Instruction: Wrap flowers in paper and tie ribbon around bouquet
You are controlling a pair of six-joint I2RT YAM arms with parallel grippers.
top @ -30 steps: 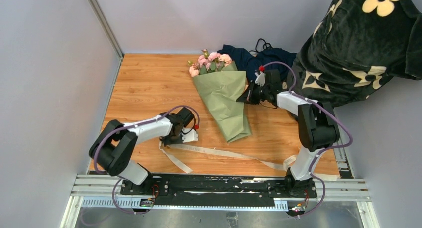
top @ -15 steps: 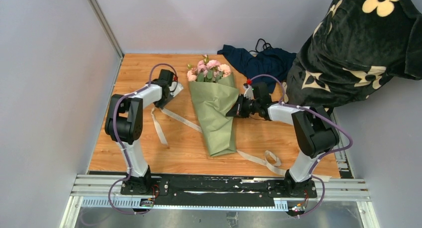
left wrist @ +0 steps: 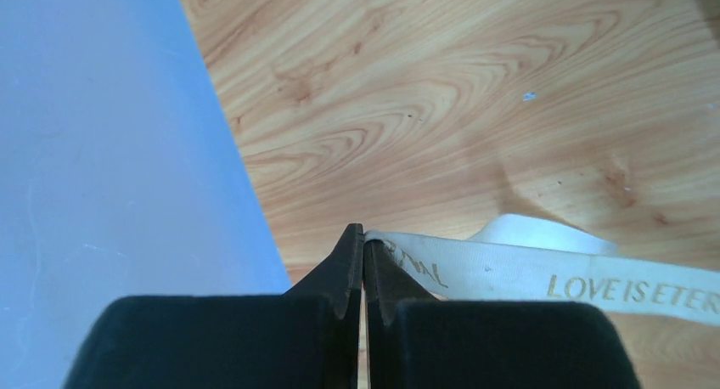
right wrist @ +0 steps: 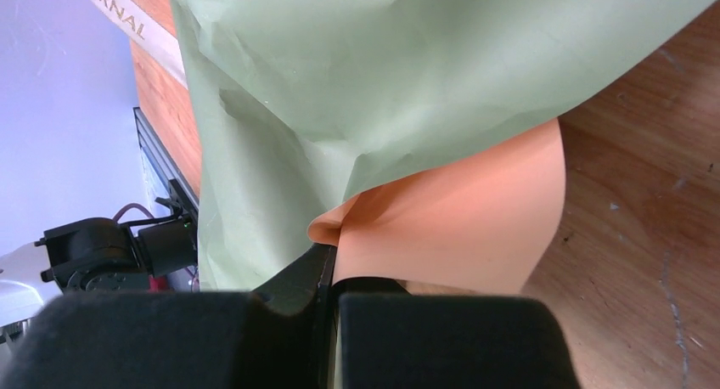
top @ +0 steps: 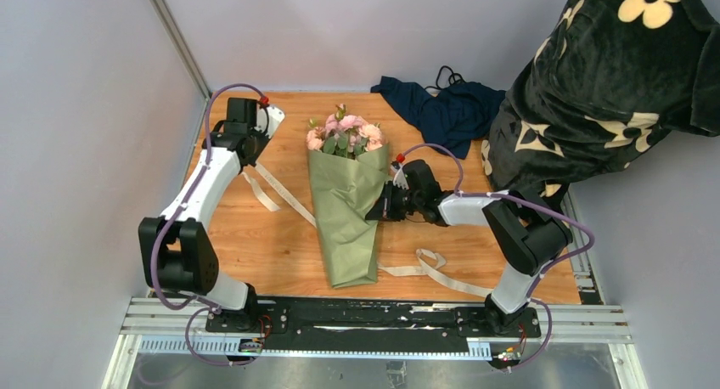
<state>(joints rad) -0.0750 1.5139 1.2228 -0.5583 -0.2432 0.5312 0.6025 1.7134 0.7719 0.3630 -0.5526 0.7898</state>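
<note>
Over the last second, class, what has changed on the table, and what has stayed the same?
The left gripper carried its ribbon end from the near side to the far-left corner. The right gripper, pinching the paper edge, dragged the bouquet leftward, swinging it straighter. Both grips stayed shut; navy cloth and floral fabric unmoved.

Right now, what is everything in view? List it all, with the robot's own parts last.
flowers: one small bunch, pale pink with green leaves, at the cone's far end.
paper: one sheet, sage green outside and tan inside, rolled into a cone mid-table.
ribbon: one strip, cream with printed lettering, running from the left gripper to the cone and out on its right.
navy cloth: one, dark navy, far edge of the table.
black fabric: one, black with cream flower prints, far right.
table: one, light wood.
left gripper: black, shut on the ribbon.
right gripper: black, shut on the paper's edge.
</note>
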